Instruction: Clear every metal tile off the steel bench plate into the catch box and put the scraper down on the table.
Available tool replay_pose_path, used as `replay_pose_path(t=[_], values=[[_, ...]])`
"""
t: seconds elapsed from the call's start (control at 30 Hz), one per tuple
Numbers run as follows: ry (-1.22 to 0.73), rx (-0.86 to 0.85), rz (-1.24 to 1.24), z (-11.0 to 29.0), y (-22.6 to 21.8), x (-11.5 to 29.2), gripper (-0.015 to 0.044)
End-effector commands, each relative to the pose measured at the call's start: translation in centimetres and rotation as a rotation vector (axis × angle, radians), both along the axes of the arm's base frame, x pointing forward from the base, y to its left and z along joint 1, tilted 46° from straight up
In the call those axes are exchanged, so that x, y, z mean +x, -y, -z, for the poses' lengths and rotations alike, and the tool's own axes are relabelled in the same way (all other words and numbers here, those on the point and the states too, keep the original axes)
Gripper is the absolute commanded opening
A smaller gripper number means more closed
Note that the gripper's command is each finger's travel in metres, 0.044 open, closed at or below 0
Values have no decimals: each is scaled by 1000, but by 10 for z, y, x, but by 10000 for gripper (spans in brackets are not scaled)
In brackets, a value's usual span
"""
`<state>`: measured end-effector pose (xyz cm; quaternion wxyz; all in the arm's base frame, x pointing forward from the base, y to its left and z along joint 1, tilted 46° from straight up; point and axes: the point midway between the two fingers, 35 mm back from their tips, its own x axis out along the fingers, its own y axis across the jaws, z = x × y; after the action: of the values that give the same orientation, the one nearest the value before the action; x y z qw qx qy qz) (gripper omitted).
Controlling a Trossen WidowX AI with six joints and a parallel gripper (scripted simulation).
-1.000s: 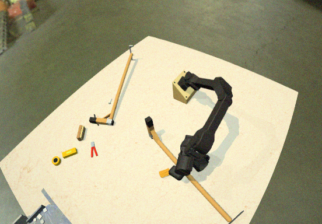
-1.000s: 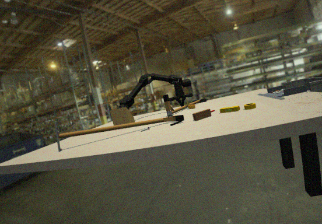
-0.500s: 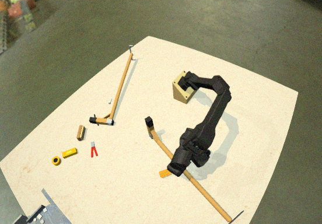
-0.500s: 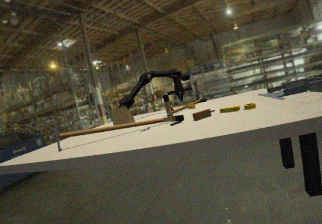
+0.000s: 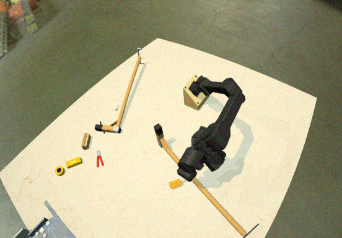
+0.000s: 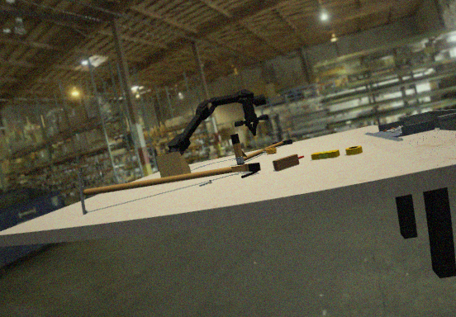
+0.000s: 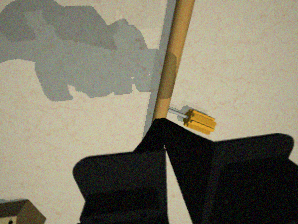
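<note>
Wooden shaft: long scraper (image 5: 204, 189) lies diagonally, black head mid-tabletop, far tip at the near right edge.
Tool (image 5: 186, 174): pressed together, pinching nothing, poised over the shaft's middle.
Bench plate (image 5: 57, 226): near left corner, well apart, nearer than the scraper's head.

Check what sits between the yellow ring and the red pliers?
A yellow block lies between the yellow ring and the red pliers, apart from both. The top view shows it best.
</note>
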<state>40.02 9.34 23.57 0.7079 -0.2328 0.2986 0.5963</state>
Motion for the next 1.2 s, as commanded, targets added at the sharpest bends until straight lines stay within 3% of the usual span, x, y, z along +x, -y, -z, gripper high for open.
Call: replay_pose_path(t=[0.0, 0.33, 1.17], values=[[-30, 9, 27, -6, 0, -9, 0], [-135, 26, 128, -17, -3, -37, 0], [-155, 26, 148, 17, -37, -26, 0]])
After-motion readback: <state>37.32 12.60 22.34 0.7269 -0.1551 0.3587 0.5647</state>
